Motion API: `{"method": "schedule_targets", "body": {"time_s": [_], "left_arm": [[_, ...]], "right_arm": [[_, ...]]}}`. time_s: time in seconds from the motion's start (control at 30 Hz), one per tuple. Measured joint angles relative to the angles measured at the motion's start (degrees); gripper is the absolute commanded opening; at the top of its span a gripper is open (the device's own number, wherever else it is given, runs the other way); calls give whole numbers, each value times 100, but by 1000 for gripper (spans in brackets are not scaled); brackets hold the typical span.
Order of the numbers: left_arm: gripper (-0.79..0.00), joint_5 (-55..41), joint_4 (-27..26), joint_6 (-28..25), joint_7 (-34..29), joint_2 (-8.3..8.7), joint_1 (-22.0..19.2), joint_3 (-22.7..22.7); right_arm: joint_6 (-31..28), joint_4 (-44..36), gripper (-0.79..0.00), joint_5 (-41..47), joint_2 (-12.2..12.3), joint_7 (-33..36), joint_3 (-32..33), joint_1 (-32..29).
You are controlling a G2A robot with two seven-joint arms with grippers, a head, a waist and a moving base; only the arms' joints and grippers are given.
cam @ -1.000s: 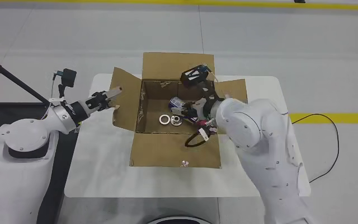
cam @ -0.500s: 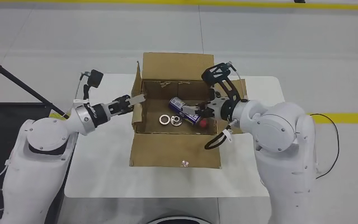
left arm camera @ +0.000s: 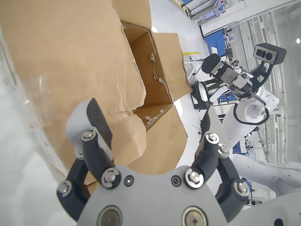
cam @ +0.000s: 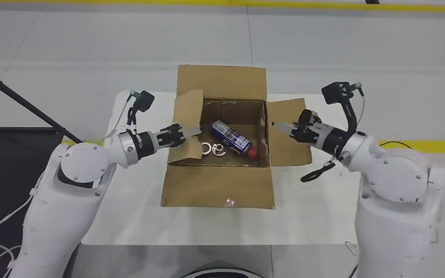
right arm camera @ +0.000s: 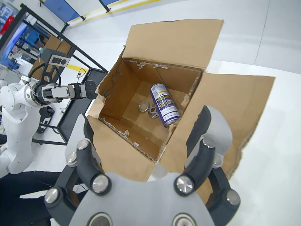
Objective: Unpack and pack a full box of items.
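The spray can (cam: 231, 137) is lying on its side on the floor of the open cardboard box (cam: 215, 187), a bit right of centre. Its long axis runs diagonally, with the base toward the back-left and the red cap down by the right wall. Two metal rings (cam: 212, 149) sit touching each other just beside it, on its left. The right pincer (cam: 284, 127) hangs outside the box above the splayed right flap (cam: 295, 149) with its fingers spread and nothing in them, so the can lies inward and down from it, cap end closest. The left pincer (cam: 182, 132) is also open and empty, right up against the torn left flap (cam: 186, 111), which stands tilted in over the box; can't really tell if it's actually pressing on it. The two are about equally far from the can's middle, but the right arm looks better placed for the cap end, and the rings are more the left arm's reach. Box sits mid white worktop (cam: 125, 208). Looks like packing is nearly through.
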Motion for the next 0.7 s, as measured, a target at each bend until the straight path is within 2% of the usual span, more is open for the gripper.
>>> {"method": "schedule_targets", "body": {"time_s": [0.13, 0.33, 0.57, 0.7], "left_arm": [[0, 62, 86, 66, -2, -7, -104, 152], [0, 100, 172, 134, -9, -18, -226, 327], [0, 138, 289, 232, 37, -24, -309, 451], [0, 162, 318, 270, 55, -26, -335, 501]], "right_arm": [[-153, 540, 0, 658, 82, -61, 546, -28], [-135, 1483, 0, 1042, 218, 103, 994, 100], [-379, 2861, 0, 1433, 347, 521, 835, 584], [-784, 3383, 0, 1745, 393, 730, 593, 879]]}}
